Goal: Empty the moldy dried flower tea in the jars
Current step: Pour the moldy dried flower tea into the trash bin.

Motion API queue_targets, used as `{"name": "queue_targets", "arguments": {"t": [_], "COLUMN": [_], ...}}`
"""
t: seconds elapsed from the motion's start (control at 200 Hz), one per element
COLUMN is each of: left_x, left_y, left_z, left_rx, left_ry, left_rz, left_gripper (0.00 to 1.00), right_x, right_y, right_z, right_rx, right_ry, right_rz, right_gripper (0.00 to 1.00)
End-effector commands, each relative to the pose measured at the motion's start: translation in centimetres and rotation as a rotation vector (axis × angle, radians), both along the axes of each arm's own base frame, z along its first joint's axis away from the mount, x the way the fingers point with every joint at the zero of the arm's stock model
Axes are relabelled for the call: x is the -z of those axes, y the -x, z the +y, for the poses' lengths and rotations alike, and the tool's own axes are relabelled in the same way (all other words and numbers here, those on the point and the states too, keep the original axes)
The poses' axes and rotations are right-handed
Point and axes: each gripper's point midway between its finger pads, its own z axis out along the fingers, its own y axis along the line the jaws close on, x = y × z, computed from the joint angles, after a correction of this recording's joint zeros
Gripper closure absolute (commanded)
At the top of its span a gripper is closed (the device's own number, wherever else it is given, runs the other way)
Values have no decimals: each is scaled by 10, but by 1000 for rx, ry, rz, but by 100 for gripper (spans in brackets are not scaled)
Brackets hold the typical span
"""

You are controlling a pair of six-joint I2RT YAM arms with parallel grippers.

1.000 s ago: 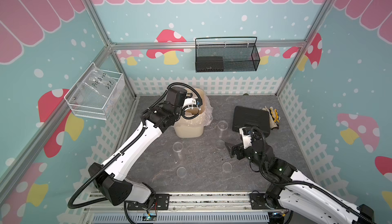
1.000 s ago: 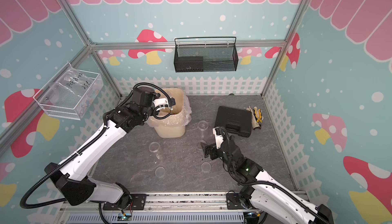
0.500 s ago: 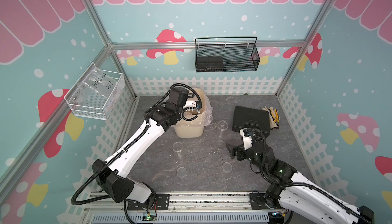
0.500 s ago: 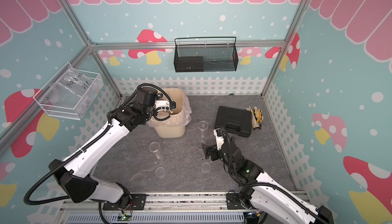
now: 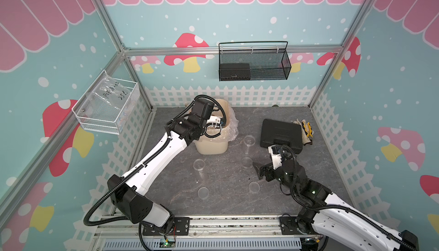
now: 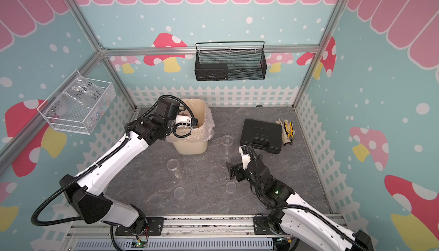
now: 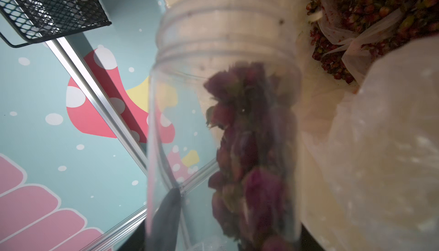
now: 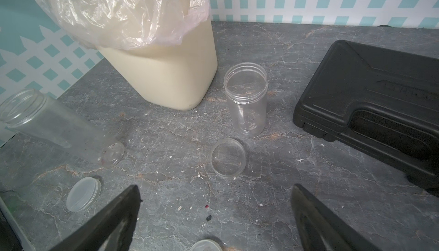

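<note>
My left gripper [image 5: 215,125] is shut on a clear jar [image 7: 221,76] that lies tipped over the rim of the cream bin [image 5: 211,146]. One dark finger [image 7: 166,214] shows through the jar wall. Dark red dried flower tea [image 7: 244,143] still lies along the jar's side, and more of it is heaped in the bin's liner [image 7: 370,24]. Two empty jars stand upright on the table [image 5: 249,140] [image 5: 199,165], also in the right wrist view [image 8: 245,100] [image 8: 54,124]. My right gripper [image 5: 259,170] [image 8: 215,188] hangs open over the table, holding nothing.
Three clear lids lie on the grey table [image 8: 228,157] [image 8: 83,194] [image 5: 254,186]. A black case [image 5: 281,134] with gloves [image 5: 305,129] beside it sits at the right. A wire basket [image 5: 254,62] hangs on the back wall, and a white one [image 5: 107,105] on the left wall.
The left arm has swung slightly while the jar stays tipped over the bin. The right arm has hardly moved.
</note>
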Motion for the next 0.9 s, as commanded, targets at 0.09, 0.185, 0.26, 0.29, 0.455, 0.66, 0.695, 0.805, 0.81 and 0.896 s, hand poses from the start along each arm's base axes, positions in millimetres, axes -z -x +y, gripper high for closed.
{"name": "queue_targets", "arguments": {"t": [0.09, 0.185, 0.26, 0.29, 0.455, 0.66, 0.695, 0.805, 0.81, 0.896], "left_x": [-7, -6, -5, -4, -1, 4, 4, 5, 6, 6], "left_y": [0, 1, 2, 3, 3, 4, 4, 4, 4, 5], "left_z": [5, 6, 6, 7, 5, 4, 3, 3, 3, 2], "left_rx": [16, 15, 18, 19, 27, 32, 34, 33, 34, 35], "left_ry": [-70, -82, -91, -95, -100, -102, -101, -100, -100, -98], "left_rz": [29, 44, 59, 66, 91, 120, 125, 135, 137, 147], "left_gripper": [100, 100, 100, 100, 100, 100, 100, 100, 100, 100], "right_x": [2, 3, 3, 4, 6, 10, 10, 11, 11, 13], "right_y": [3, 4, 5, 5, 7, 9, 9, 9, 9, 9], "right_z": [1, 1, 1, 1, 0, -1, -1, 0, 0, 0], "right_rx": [-12, -14, -16, -16, -13, -17, -20, -23, -23, -24], "right_ry": [-20, -24, -26, -26, -32, -37, -37, -39, -40, -39], "right_rz": [-11, -11, -12, -12, -9, -3, -3, -3, -3, -1], "right_gripper": [1, 0, 0, 1, 0, 0, 0, 0, 0, 0]}}
